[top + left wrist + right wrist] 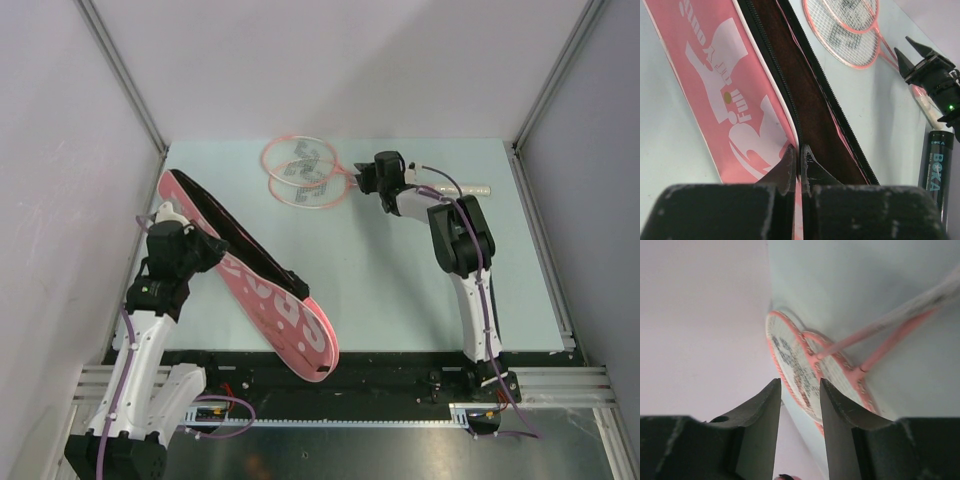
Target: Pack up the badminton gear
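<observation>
At the near edge, the left gripper (799, 156) is seen clenched on the rim of the pink bag (725, 95), right at the zip, and the dark lining is shown inside the gaping mouth. From overhead, the bag (270, 300) is found laid on a diagonal across the table (400, 290), from about 6 o'clock by the arm bases up to 10 o'clock, with the left gripper (212, 250) fastened on its 9 o'clock side. Further out, a dark tube (937, 170) lettered BOKA is spotted near the right gripper (908, 50); whether the two touch cannot be told. The right gripper (800, 390) is released, its fingers (765, 425) parted with nothing between them, just beside the racket shafts. Farthest out, near 12 o'clock, the two pink rackets (300, 172) are laid overlapped, heads towards 11 o'clock, white handles (470, 188) stretched out towards 2 o'clock.
</observation>
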Tool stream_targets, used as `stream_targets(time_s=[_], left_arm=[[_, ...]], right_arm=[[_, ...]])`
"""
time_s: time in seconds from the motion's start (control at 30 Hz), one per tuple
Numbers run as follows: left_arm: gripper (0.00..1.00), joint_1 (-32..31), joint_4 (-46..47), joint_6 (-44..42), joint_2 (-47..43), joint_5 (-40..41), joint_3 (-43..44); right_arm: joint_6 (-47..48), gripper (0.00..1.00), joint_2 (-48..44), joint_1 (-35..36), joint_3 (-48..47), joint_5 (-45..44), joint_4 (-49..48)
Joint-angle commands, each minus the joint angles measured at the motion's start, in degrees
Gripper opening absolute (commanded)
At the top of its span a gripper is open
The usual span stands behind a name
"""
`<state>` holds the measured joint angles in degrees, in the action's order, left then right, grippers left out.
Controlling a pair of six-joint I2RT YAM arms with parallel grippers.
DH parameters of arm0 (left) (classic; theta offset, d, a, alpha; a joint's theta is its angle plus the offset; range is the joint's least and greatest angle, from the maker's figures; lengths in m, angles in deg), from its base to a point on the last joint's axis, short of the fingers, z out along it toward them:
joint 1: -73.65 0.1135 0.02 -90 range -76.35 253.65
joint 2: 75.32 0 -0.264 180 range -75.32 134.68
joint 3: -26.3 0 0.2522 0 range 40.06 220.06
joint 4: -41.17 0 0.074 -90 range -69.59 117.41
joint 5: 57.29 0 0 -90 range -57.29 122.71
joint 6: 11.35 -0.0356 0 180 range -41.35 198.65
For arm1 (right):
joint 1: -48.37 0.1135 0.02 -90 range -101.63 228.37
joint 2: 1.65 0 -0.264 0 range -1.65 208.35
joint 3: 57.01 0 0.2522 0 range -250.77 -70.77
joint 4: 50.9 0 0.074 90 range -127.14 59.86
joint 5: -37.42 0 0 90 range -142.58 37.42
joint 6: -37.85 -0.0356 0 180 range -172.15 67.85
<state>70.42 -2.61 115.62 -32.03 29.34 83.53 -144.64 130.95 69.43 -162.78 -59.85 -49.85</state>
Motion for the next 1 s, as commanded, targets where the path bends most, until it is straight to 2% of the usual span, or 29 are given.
stream_targets(time_s=[0.0, 0.27, 0.37, 0.47, 0.6, 0.73, 0.83, 0.87, 0.93, 0.97], left_arm=[[0.00, -0.4, 3.6, -1.6, 0.1, 0.2, 0.4], [0.00, -0.6, 3.5, -1.5, 0.0, 0.0, 0.1], [0.00, -0.6, 3.5, -1.4, 0.1, 0.2, 0.0], [0.00, -0.7, 3.5, -1.0, 0.3, 0.6, -0.1], [0.00, -0.7, 3.5, -1.1, 0.1, 0.7, -0.2], [0.00, -0.7, 3.5, -1.0, -0.1, 0.7, -0.3], [0.00, -0.7, 3.5, -1.0, -0.7, 0.7, -0.5], [0.00, -0.7, 3.5, -1.0, -0.7, 0.8, -0.5], [0.00, -0.6, 3.5, -0.9, -0.7, 1.0, -0.7], [0.00, -0.7, 3.6, -0.9, -0.7, 1.1, -0.7]], right_arm=[[-5.8, 0.42, 4.1, -0.1, -6.3, -1.6, 5.5], [-11.9, 0.43, 7.8, -0.3, -16.1, -3.8, 20.9], [-12.2, 0.43, 9.4, -0.1, -21.4, -6.2, 30.9], [-14.7, 0.43, 11.0, 0.5, -24.7, -8.3, 35.1], [-18.3, 0.43, 15.5, 0.5, -30.6, -6.9, 39.7], [-17.1, 0.42, 20.6, 0.2, -38.8, -8.9, 45.5], [-16.1, 0.31, 23.1, -0.4, -41.0, -9.8, 48.6], [-15.6, 0.24, 23.8, -0.7, -40.7, -9.3, 48.5], [-14.8, 0.16, 23.9, -0.8, -40.3, -8.6, 49.1], [-13.8, 0.03, 23.8, -0.9, -39.7, -9.0, 47.1]])
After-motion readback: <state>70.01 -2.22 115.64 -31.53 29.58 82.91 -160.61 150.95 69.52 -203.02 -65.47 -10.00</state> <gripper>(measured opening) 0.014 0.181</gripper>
